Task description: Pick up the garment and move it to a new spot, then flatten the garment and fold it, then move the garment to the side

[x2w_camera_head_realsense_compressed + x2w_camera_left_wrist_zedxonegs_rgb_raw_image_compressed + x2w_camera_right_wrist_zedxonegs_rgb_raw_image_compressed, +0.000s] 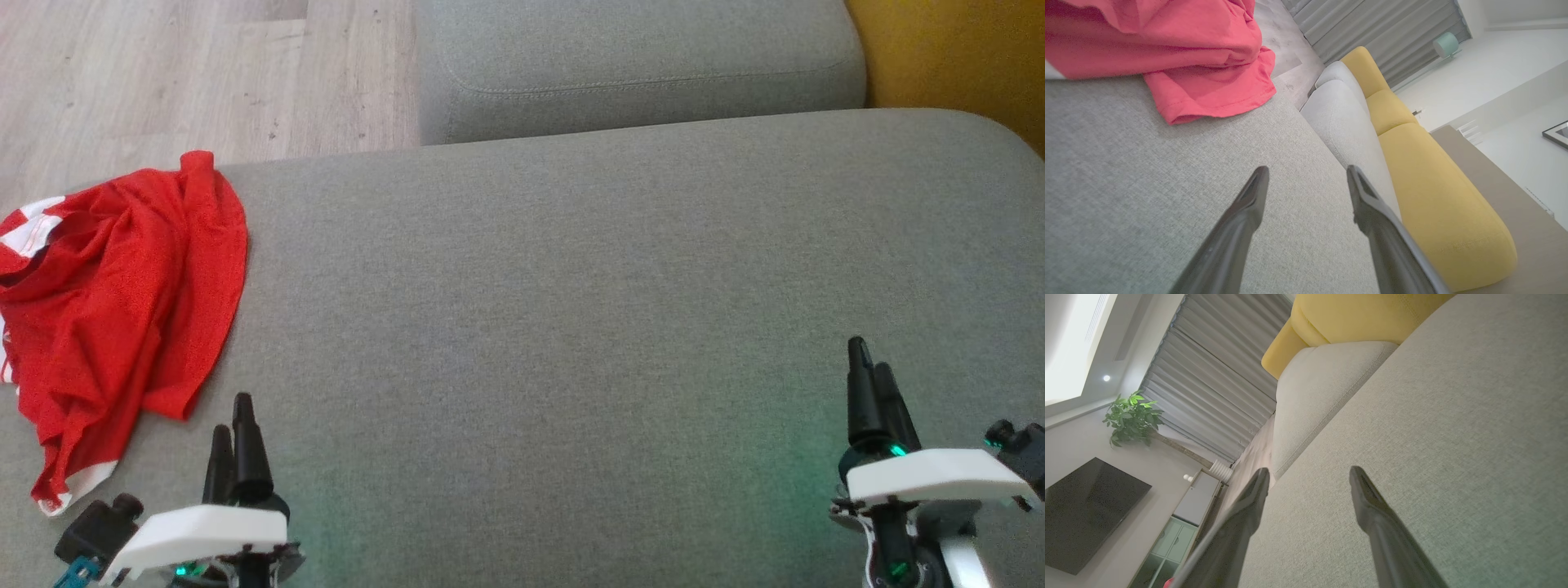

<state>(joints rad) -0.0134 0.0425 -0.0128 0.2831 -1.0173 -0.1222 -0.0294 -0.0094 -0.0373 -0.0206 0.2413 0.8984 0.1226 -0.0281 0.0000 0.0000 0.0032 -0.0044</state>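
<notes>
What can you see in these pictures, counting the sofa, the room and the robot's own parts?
garment: one, red with white trim, crumpled at the left edge of the big grey cushion
big grey cushion: one, grey, below both grippers
smaller grey cushion: one, grey, beyond the big one
yellow cushions: several, yellow, right of the grey ones
floor: one, pale wood, beyond the garment
curtains: one run, grey, far wall
plant: one, green, beside the curtains
television: one, black, on the wall
left gripper: one, dark fingers, open and empty, beside the garment
right gripper: one, dark fingers, open and empty, lower right
</notes>
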